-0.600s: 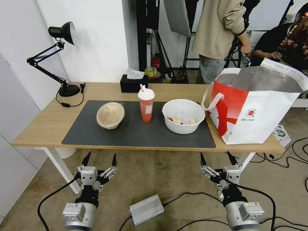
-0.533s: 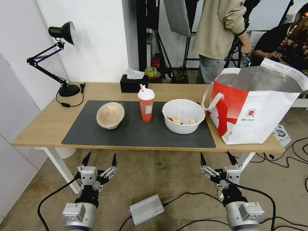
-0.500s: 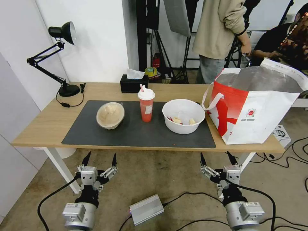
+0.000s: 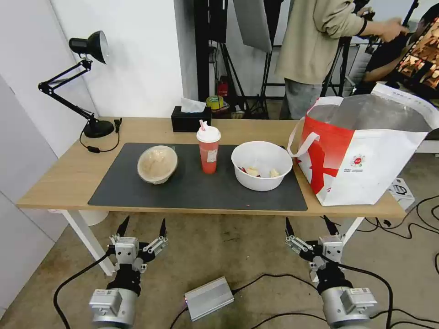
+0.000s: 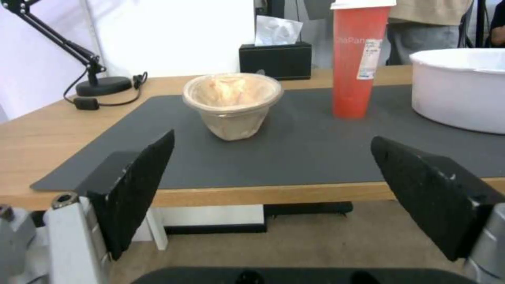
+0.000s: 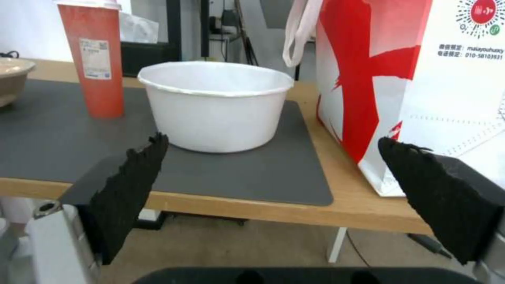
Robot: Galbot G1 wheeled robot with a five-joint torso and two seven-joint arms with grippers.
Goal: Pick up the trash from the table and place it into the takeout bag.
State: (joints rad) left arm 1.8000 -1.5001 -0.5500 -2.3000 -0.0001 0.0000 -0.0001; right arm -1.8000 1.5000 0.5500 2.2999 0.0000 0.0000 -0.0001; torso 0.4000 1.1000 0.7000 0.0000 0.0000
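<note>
Three pieces of trash stand on the dark grey mat of the table: a beige lidded bowl, a red drink cup with white lid and straw, and a white bowl holding food scraps. The takeout bag stands open at the table's right end. My left gripper and right gripper both are open in front of the table's front edge, holding nothing.
A black tissue box and a black desk lamp stand at the table's back. On the floor between my arms lie a silver box and cables. People stand behind the table.
Neither arm nor any table item has moved. A person behind the table has raised an arm.
</note>
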